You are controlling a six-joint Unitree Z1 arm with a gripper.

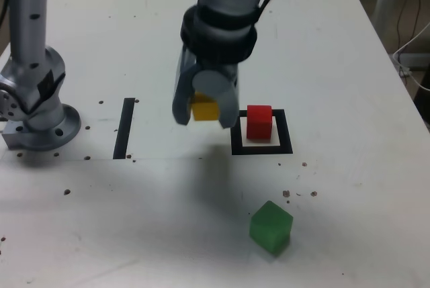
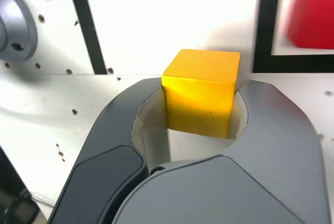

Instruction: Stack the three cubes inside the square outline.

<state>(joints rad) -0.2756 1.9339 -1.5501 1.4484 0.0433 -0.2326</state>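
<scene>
I see the gripper [image 1: 205, 110] closed on the yellow cube [image 1: 205, 109], one jaw on each of two opposite faces; in the wrist view the cube [image 2: 201, 91] sits clamped between the grey jaws. In the exterior view the cube appears lifted clear of the tabletop [image 1: 322, 46], with a soft shadow on the surface below it, though I cannot tell how high. The arm comes down from above, gripper pointing down over the middle. The red cube [image 1: 259, 122] stands upright inside the square outline [image 1: 262, 148], on its white centre, toward the far side of the frame; it touches nothing else. The held cube hangs just beside the outline, on the exterior view's left of the red cube, not over it. The green cube [image 1: 271, 227] lies alone nearer the front edge, well apart from the outline and turned at an angle to the table edges. A straight black strip [image 1: 125, 127] lies on the exterior view's left of the gripper, between it and the arm's base [image 1: 37, 117], which sits at the left edge. Small dark holes dot the surface.
</scene>
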